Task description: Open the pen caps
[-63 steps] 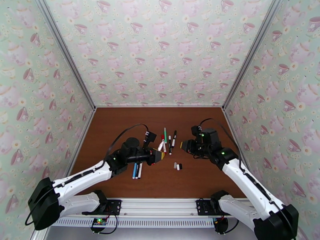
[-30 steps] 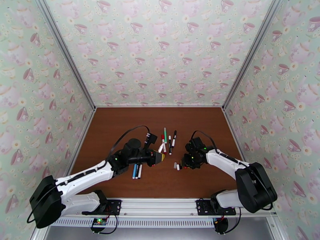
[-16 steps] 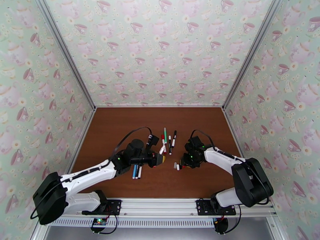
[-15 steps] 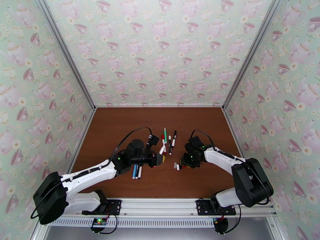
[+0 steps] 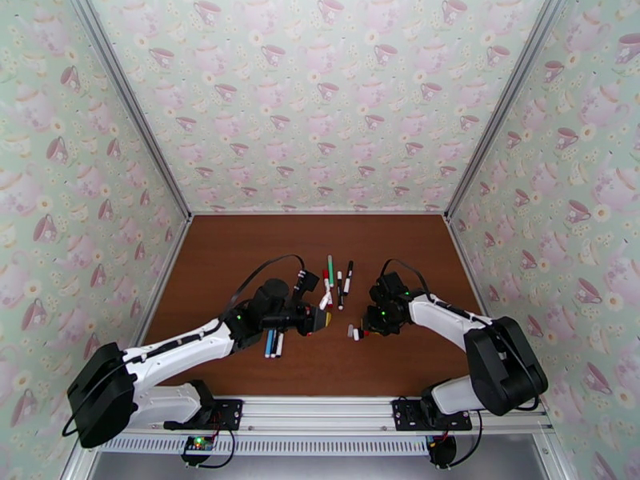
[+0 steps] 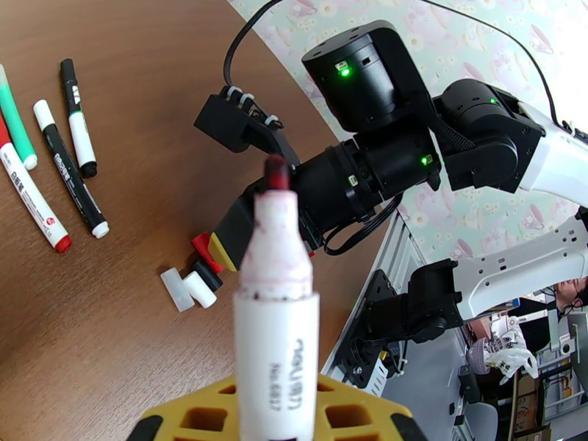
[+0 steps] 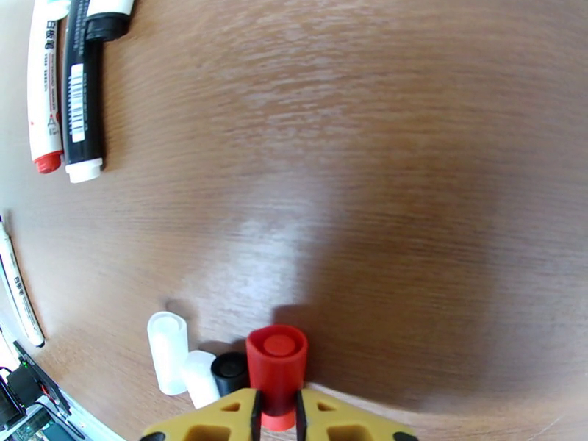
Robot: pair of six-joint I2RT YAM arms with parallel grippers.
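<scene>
My left gripper (image 5: 320, 319) (image 6: 278, 417) is shut on an uncapped pen (image 6: 276, 303), a white barrel with a red tip pointing toward the right arm. Low over the table, my right gripper (image 5: 368, 326) (image 7: 277, 400) is shut on a red pen cap (image 7: 276, 361) (image 6: 200, 244). Just left of it lie three loose pen caps: a white one (image 7: 167, 341), a second white one (image 7: 198, 376) and a black one (image 7: 230, 370), seen as a small cluster (image 5: 353, 333) in the top view.
Several capped pens (image 5: 336, 280) lie side by side beyond the grippers, among them a green one (image 5: 330, 264). Three more pens (image 5: 273, 343) lie under the left arm. Wallpapered walls enclose the brown table (image 5: 240, 250) on three sides.
The right gripper swung down and left from mid-air to the table beside the loose caps. The left gripper crept slightly forward with its pen. Nothing moved in the last half second.
</scene>
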